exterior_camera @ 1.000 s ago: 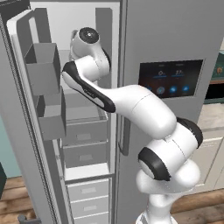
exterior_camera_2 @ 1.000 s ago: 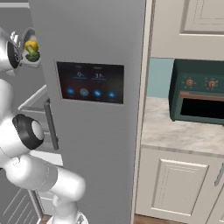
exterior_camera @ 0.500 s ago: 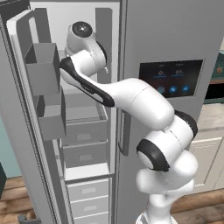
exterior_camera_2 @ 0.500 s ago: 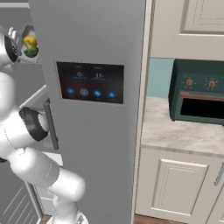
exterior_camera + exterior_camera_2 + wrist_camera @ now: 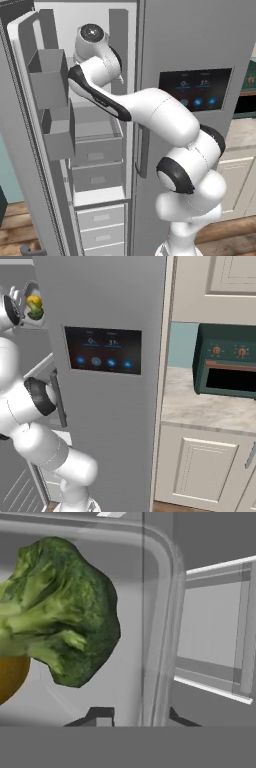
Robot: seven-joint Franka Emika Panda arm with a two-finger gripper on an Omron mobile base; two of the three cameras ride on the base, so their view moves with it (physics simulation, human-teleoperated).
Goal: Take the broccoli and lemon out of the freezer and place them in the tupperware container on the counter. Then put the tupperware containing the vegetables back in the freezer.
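The broccoli [image 5: 60, 612], dark green and lumpy, lies in the tupperware container high inside the freezer [image 5: 190, 40], and the yellow lemon [image 5: 10, 674] peeks out beneath it. From the right base view the lemon [image 5: 33, 301] sits on top of the broccoli [image 5: 35, 312] just past the door edge. My gripper [image 5: 135, 717] reaches into that upper compartment. It is partly open, the container's wall sits between its fingertips [image 5: 100, 716], and the broccoli lies off to the left of them. The tupperware container is in my grip. The beige counter [image 5: 200, 401] runs to the right of the freezer.
The freezer's left door stands open with grey bins [image 5: 47, 80] on its inner side. Shelves and drawers [image 5: 95, 160] fill the compartment below my arm. A dark green toaster oven [image 5: 227, 361] stands on the counter, over cream cabinets [image 5: 200, 466].
My hand has risen a little and shifted left, further into the upper freezer compartment. The jaws have closed slightly. Broccoli and lemon have risen a little with my hand.
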